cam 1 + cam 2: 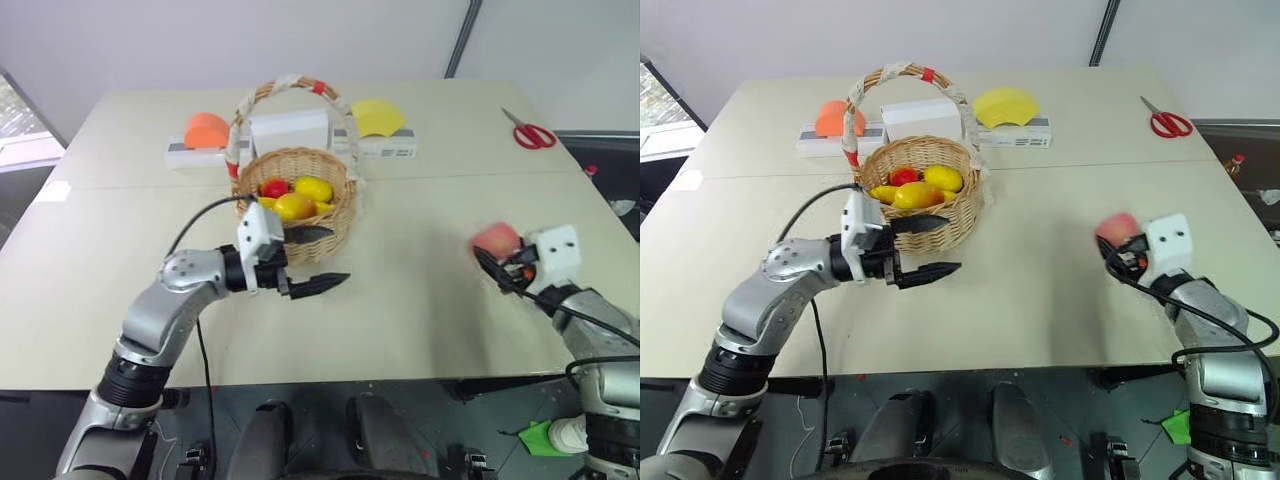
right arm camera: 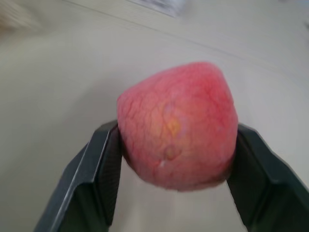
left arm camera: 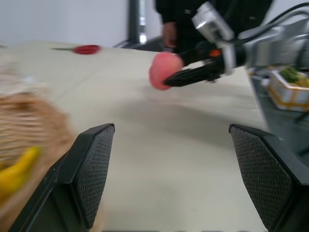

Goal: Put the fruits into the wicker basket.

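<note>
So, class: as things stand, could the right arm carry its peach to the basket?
Probably yes. The right gripper is closed on the peach, and bare table lies between it and the basket. The open left gripper, beside the basket's near rim, may crowd the approach.

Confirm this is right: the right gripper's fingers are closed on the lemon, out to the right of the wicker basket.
Not quite. The right gripper has its fingers on the pink-red peach, not a lemon, as the right wrist view shows. It is indeed out to the right of the wicker basket.
</note>
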